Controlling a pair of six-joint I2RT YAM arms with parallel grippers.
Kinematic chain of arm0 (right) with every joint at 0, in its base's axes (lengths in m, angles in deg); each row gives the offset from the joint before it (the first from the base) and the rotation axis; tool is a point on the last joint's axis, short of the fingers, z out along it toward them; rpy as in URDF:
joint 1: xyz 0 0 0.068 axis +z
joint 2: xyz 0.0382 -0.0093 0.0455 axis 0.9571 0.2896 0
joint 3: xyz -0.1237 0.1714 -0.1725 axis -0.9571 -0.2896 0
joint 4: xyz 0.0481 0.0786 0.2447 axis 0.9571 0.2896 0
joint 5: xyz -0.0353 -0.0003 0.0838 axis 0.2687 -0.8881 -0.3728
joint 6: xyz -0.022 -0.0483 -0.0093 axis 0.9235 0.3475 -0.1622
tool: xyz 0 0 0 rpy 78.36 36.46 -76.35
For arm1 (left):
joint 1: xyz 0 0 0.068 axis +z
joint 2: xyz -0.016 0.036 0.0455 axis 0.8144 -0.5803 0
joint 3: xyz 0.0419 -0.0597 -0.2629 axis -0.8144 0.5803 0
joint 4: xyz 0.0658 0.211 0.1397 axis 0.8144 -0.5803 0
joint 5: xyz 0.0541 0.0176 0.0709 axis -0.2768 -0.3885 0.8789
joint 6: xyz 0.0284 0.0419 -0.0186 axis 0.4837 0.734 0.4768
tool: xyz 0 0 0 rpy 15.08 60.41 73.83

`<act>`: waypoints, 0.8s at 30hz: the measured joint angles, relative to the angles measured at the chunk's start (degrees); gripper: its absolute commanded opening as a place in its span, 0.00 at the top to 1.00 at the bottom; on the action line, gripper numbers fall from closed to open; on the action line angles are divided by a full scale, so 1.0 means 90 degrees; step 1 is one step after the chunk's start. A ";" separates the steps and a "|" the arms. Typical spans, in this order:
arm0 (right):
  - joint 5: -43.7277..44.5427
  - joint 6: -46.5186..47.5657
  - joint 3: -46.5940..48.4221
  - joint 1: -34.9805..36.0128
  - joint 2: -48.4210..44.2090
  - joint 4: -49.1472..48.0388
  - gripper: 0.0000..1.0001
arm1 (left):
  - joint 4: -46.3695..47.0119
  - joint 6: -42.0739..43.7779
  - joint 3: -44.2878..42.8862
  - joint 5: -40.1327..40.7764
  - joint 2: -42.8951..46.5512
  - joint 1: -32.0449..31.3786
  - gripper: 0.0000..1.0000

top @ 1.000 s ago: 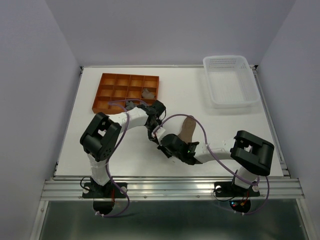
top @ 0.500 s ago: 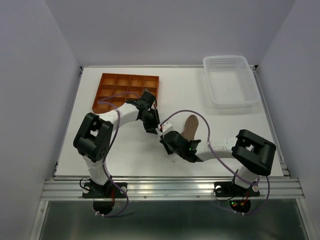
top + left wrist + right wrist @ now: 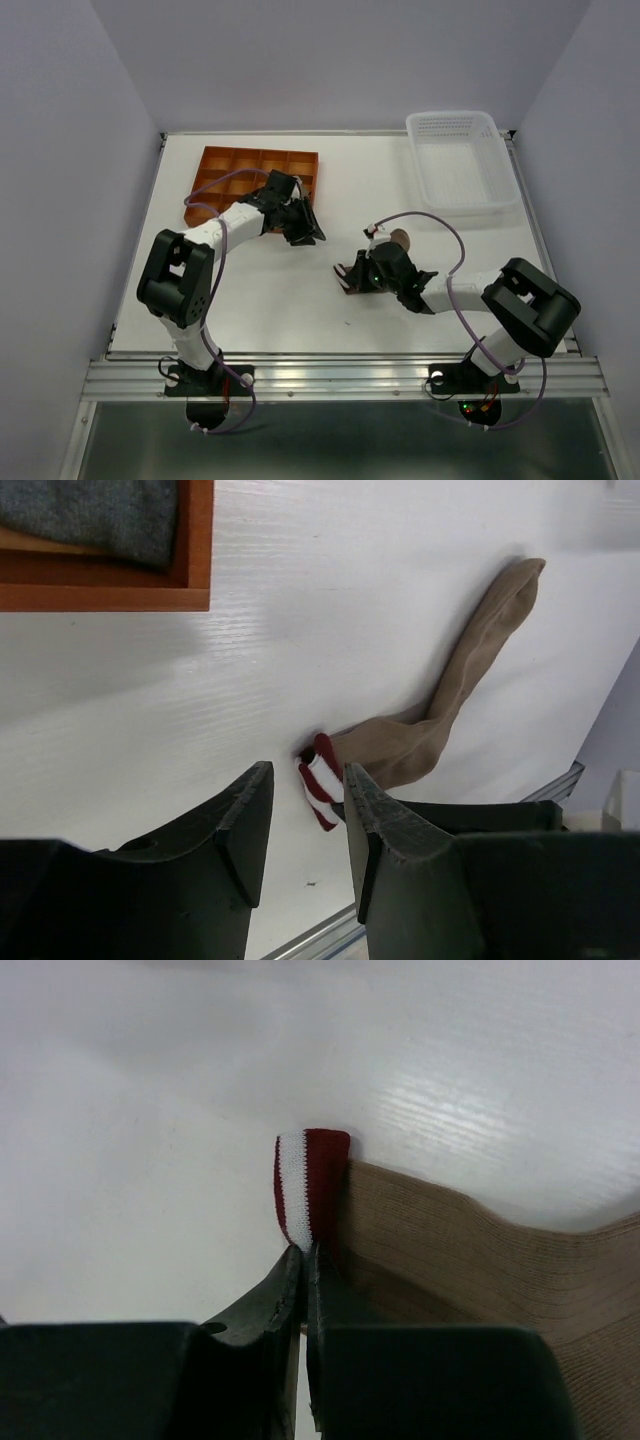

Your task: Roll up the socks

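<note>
The tan sock (image 3: pixel 420 742) lies stretched on the desk (image 3: pixel 200 680), its striped cuff clenched in the right tool (image 3: pixel 305 1260). The left tool (image 3: pixel 305 785) has just let go and backed toward the tray (image 3: pixel 100 595), jaws apart, empty. Rolling looks like the right's job now.

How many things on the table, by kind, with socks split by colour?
tan sock: 1
grey sock: at least 2, lying in the tray
tray: 1
basket: 1
Total: at least 5
</note>
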 measured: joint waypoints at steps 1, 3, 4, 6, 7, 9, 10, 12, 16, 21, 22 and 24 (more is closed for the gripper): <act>-0.0160 -0.0117 -0.0126 -0.0063 -0.0007 -0.0146 0.99 | 0.0051 0.0007 0.0012 -0.0029 0.0000 0.0000 0.55; -0.0386 -0.0340 -0.0316 -0.0151 -0.0010 -0.0338 0.99 | 0.0141 0.0039 0.0068 -0.0109 0.0000 -0.0002 0.55; -0.0466 -0.0410 -0.0362 -0.0163 -0.0010 -0.0389 0.99 | 0.0151 0.0051 0.0090 -0.0138 0.0000 -0.0015 0.55; -0.0571 -0.0571 -0.0447 -0.0206 -0.0010 -0.0515 0.99 | 0.0189 0.0085 0.0165 -0.0175 0.0000 -0.0058 0.55; -0.0602 -0.0658 -0.0491 -0.0236 -0.0015 -0.0571 0.99 | 0.0197 0.0097 0.0185 -0.0180 -0.0007 -0.0092 0.55; -0.0651 -0.0782 -0.0597 -0.0270 -0.0034 -0.0690 0.99 | 0.0223 0.0121 0.0197 -0.0172 -0.0019 -0.0238 0.55; -0.0646 -0.0869 -0.0661 -0.0287 -0.0056 -0.0716 0.99 | 0.0231 0.0143 0.0199 -0.0172 -0.0024 -0.0342 0.56; -0.0646 -0.1010 -0.0767 -0.0345 -0.0100 -0.0775 0.99 | 0.0253 0.0170 0.0202 -0.0177 -0.0041 -0.0559 0.56; -0.0639 -0.1265 -0.0916 -0.0459 -0.0187 -0.0848 0.99 | 0.0308 0.0199 0.0364 -0.0187 -0.0049 -0.0894 0.56; -0.0641 -0.1455 -0.0981 -0.0522 -0.0189 -0.0913 0.99 | 0.0304 0.0209 0.0610 -0.0182 -0.0061 -0.1049 0.56; -0.0644 -0.1491 -0.0981 -0.0532 -0.0187 -0.0913 0.99 | 0.0308 0.0214 0.0619 -0.0194 -0.0075 -0.1076 0.56; -0.0661 -0.1547 -0.0981 -0.0578 -0.0175 -0.0916 0.99 | 0.0364 0.0214 0.0627 -0.0226 -0.0134 -0.1139 0.55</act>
